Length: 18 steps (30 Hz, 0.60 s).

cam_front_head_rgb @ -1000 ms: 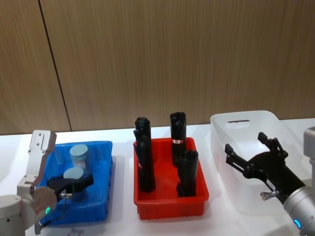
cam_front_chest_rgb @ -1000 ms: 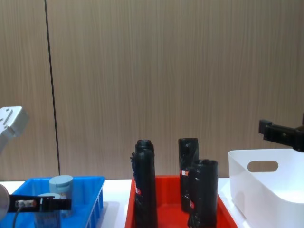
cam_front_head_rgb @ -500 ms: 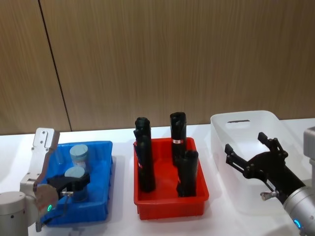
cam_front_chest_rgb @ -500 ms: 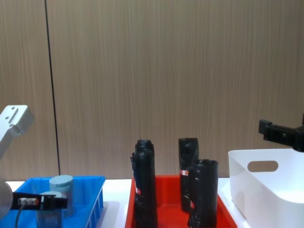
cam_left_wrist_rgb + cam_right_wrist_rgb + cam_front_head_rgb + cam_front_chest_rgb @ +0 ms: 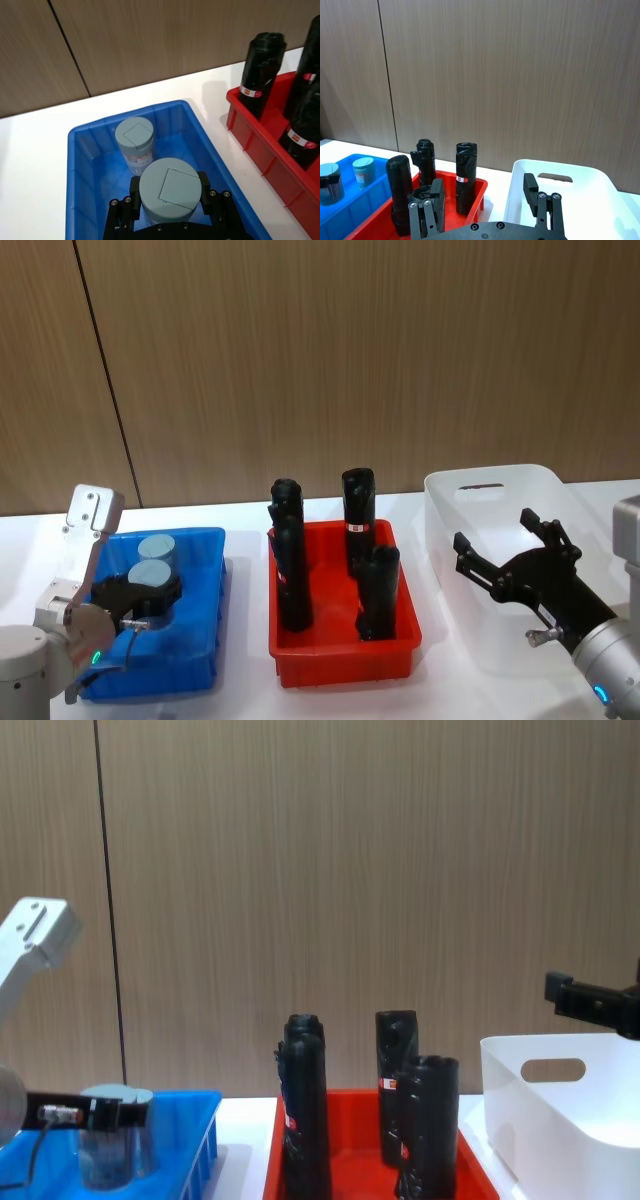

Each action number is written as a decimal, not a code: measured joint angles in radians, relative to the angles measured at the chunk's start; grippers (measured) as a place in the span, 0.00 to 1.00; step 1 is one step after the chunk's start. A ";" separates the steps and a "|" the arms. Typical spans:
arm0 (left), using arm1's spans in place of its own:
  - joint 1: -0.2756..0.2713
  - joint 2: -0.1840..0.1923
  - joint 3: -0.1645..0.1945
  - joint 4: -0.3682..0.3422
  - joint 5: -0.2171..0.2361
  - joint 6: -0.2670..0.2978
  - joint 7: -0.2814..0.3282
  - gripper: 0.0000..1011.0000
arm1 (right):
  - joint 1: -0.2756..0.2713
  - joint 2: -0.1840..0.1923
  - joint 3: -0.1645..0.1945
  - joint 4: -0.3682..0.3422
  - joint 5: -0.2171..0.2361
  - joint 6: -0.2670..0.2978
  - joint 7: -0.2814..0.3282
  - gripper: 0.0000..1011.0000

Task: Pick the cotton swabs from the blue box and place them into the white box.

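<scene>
In the blue box [image 5: 205, 640] at the left are two cotton swabs tubs with pale blue lids. My left gripper [image 5: 148, 592] is shut on the nearer tub [image 5: 169, 192] and holds it raised inside the box, its black fingers [image 5: 134, 191] pressing both sides. In the chest view this tub [image 5: 112, 1145] hangs with its lid near the box rim. The other tub [image 5: 157, 548] stands behind it, toward the back wall. My right gripper [image 5: 494, 530] is open and holds nothing, hovering by the near left side of the white box [image 5: 500, 480].
A red tray [image 5: 345, 650] with four tall black cylinders [image 5: 290, 570] stands between the blue box [image 5: 347, 212] and the white box [image 5: 560, 185]. A wooden wall runs behind the white table.
My left gripper has risen a little with the nearer tub in it, lifting it off the box floor. The right arm has not moved.
</scene>
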 joint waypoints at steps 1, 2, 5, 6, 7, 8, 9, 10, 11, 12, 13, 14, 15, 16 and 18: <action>0.004 0.003 0.000 -0.010 0.003 0.000 -0.002 0.66 | 0.000 0.000 0.000 0.000 0.000 0.000 0.000 0.99; 0.007 0.006 0.000 -0.019 0.007 -0.001 -0.006 0.66 | 0.000 0.000 0.000 0.000 0.000 0.000 0.000 0.99; 0.021 0.018 0.000 -0.061 0.022 -0.002 -0.023 0.66 | 0.000 0.000 0.000 0.000 0.000 0.000 0.000 0.99; 0.027 0.024 0.000 -0.080 0.028 -0.003 -0.033 0.66 | 0.000 0.000 0.000 0.000 0.000 0.000 0.000 0.99; 0.030 0.027 -0.001 -0.089 0.032 -0.003 -0.037 0.66 | 0.000 0.000 0.000 0.000 0.000 0.000 0.000 0.99; 0.035 0.031 -0.001 -0.101 0.035 -0.003 -0.045 0.66 | 0.000 0.000 0.000 0.000 0.000 0.000 0.000 0.99; 0.038 0.034 -0.001 -0.110 0.038 -0.003 -0.053 0.66 | 0.000 0.000 0.000 0.000 0.000 0.000 0.000 0.99; 0.044 0.041 -0.002 -0.127 0.043 -0.004 -0.065 0.66 | 0.000 0.000 0.000 0.000 0.000 0.000 0.000 0.99; 0.046 0.043 -0.002 -0.136 0.046 -0.005 -0.073 0.66 | 0.000 0.000 0.000 0.000 0.000 0.000 0.000 0.99; 0.049 0.046 -0.002 -0.144 0.048 -0.006 -0.080 0.66 | 0.000 0.000 0.000 0.000 0.000 0.000 0.000 0.99; 0.054 0.054 -0.003 -0.162 0.052 -0.007 -0.095 0.66 | 0.000 0.000 0.000 0.000 0.000 0.000 0.000 0.99; 0.056 0.057 -0.004 -0.169 0.054 -0.009 -0.105 0.66 | 0.000 0.000 0.000 0.000 0.000 0.000 0.000 0.99; 0.059 0.059 -0.004 -0.176 0.056 -0.010 -0.110 0.66 | 0.000 0.000 0.000 0.000 0.000 0.000 0.000 0.99; 0.063 0.066 -0.005 -0.189 0.059 -0.013 -0.131 0.66 | 0.000 0.000 0.000 0.000 0.000 0.000 0.000 0.99; 0.067 0.072 -0.006 -0.203 0.061 -0.017 -0.148 0.66 | 0.000 0.000 0.000 0.000 0.000 0.000 0.000 0.99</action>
